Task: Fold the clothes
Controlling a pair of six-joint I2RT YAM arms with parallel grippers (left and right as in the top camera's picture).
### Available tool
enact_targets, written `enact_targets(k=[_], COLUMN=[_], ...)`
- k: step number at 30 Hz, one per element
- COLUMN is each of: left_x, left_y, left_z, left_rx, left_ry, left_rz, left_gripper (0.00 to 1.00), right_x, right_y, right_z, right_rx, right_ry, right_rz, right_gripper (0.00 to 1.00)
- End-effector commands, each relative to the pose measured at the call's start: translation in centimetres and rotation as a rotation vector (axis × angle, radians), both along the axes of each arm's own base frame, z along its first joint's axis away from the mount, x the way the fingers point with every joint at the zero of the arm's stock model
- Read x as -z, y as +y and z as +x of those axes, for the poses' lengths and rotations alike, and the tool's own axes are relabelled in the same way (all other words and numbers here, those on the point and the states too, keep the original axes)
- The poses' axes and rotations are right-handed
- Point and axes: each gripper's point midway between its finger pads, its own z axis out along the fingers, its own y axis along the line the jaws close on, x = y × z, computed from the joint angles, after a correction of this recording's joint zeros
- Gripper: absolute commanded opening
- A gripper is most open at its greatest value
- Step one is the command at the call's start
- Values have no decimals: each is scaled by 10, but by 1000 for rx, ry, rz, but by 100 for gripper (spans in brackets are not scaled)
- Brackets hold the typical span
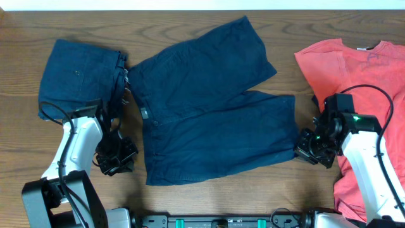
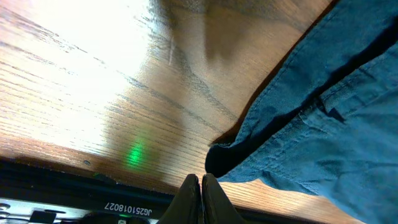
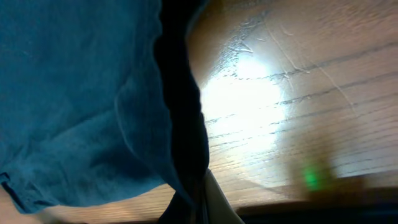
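The task is at its early part, as I judge it. One small dark navy fabric piece (image 1: pixel 76 73) lies already folded into a compact packet at the far left of the brown wooden desk (image 1: pixel 19 38). The dark navy wide-legged shorts (image 1: pixel 209 107) lie spread flat in the middle of the desk, both legs pointing to the right, and no fold is made in them yet. The large coral-red T-shirt (image 1: pixel 367 69) lies at the right side, partly under the right arm, and it is not folded either. So one piece looks done and two remain.

The left claw (image 1: pixel 117 158) is beside the waistband end of the shorts. Its fingers are pressed together, and in the left wrist view the corner of the shorts (image 2: pixel 217 158) lies just at the tips. I cannot tell if any cloth is caught. The right claw (image 1: pixel 309 149) is closed at the leg end, and the dark hem (image 3: pixel 186 143) runs down into its fingers, so it seems to pinch the hem.

The desk has a clear wood grain and a slight shine. It gives back a bright white glare and a small green light spot (image 2: pixel 134 154). Along its near edge runs a dark rail (image 1: pixel 221 221). Of the room almost nothing shows, only a pale strip (image 1: pixel 190 3) behind the far edge.
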Motion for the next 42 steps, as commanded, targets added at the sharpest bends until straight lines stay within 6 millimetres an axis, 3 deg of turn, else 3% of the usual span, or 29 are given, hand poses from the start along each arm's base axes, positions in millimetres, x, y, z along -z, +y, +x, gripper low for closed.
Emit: enact_targets(k=[1, 2, 4, 9, 19, 21, 23, 28, 29, 34, 42], left_x=[-5, -6, -9, 6, 47, 51, 53, 54, 53, 35, -25], left_y=[0, -3, -14, -34, -47, -51, -51, -50, -50, -47, -23], left_z=[1, -1, -4, -10, -37, -38, -39, -37, -37, -29, -3], left_rx=[12, 8, 2, 3, -98, -111, -124, -123, -122, -84, -8], left_ry=[-7, 2, 11, 0, 33, 23, 24, 14, 19, 16, -56], left_rz=[-8, -24, -83, -154, -160, -179, -175, -175, -175, -191, -99], left_gripper=[6, 7, 29, 60, 63, 60, 50, 10, 6, 6, 6], right_x=[-3, -3, -3, -3, -2, -2, -2, -2, -2, -1, -15], right_y=[-6, -6, -6, -6, -9, -10, -11, -11, -11, -15, -14], right_z=[2, 2, 2, 6, 10, 10, 10, 10, 10, 9, 7], right_rx=[-9, -9, -9, -9, -8, -8, -8, -9, -9, -9, -28], right_ry=[-15, -15, -16, -32, -48, -47, -47, -46, -46, -40, -27], right_rz=[-27, -27, -27, -29, -46, -54, -55, -56, -57, -79, -78], right_gripper=[1, 1, 1, 1, 1, 1, 1, 1, 1, 1, 1])
